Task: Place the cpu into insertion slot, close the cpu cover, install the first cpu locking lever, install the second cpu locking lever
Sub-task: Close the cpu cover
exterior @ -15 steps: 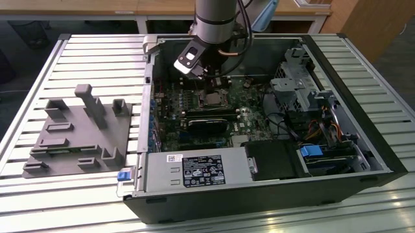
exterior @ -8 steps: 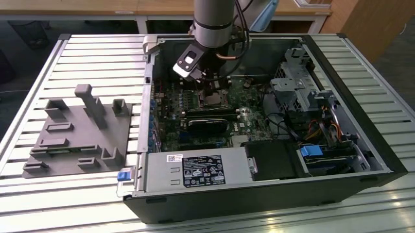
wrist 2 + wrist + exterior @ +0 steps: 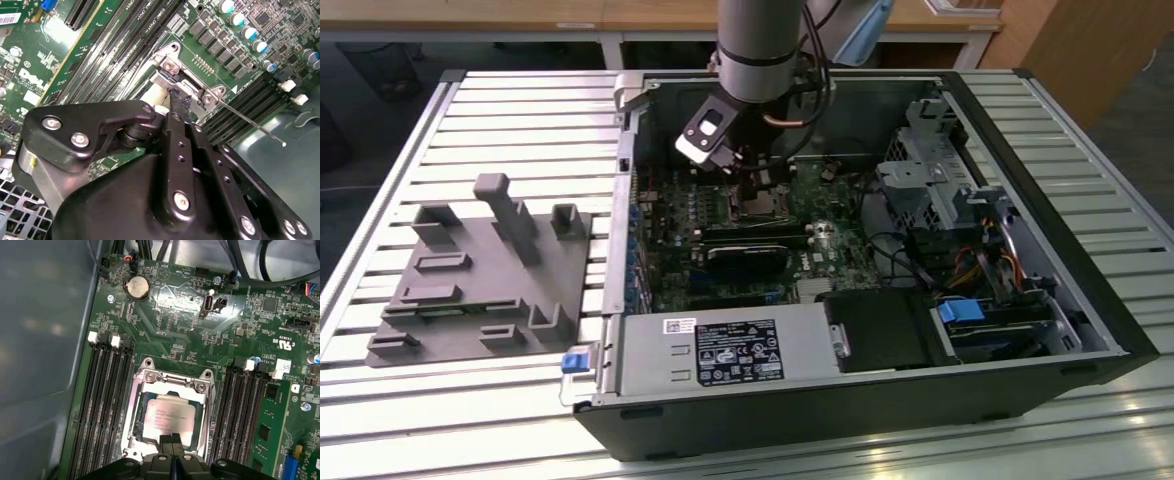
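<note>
I saw the cpu [image 3: 167, 416] lying flat in the insertion slot [image 3: 136, 426] on the green board [image 3: 165, 305]. The cpu cover [image 3: 172, 384] lay down around it like a shiny frame. My gripper [image 3: 171, 439] sat at the chip's edge. Its two fingers were pressed tight together with nothing between them. A thin metal lever [image 3: 252, 124] stuck out over the black memory slots [image 3: 102, 405].

Pale slatted metal tabletop [image 3: 520, 110], streaked with bright glare at the near edge. Behind it, light wooden desk on white legs [image 3: 494, 15], brown wooden panel [image 3: 1094, 50], dark grey floor [image 3: 1150, 120].
</note>
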Motion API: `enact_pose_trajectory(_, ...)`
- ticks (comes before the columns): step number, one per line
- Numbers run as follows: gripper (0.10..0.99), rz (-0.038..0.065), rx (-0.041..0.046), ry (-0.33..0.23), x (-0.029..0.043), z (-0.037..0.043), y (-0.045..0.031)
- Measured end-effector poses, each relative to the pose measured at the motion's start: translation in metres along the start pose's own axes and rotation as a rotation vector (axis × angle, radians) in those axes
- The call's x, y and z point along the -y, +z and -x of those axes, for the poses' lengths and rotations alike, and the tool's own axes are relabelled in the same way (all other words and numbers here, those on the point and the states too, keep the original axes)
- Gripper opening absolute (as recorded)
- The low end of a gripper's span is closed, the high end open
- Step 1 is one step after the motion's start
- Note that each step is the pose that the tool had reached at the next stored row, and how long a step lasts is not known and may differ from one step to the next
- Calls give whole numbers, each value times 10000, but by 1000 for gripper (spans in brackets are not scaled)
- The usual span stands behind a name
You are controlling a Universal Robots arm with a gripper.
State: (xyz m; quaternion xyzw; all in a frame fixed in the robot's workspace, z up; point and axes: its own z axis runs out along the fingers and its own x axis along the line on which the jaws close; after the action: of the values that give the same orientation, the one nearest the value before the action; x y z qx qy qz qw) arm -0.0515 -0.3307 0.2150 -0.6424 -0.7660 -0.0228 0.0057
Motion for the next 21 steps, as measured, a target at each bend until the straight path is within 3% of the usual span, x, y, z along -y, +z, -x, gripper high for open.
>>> enact_pose_trajectory(5, 106, -1, 1, -1, 35, -5, 44)
enact_pose_trajectory(21, 106, -3, 0, -1, 50, -4, 146)
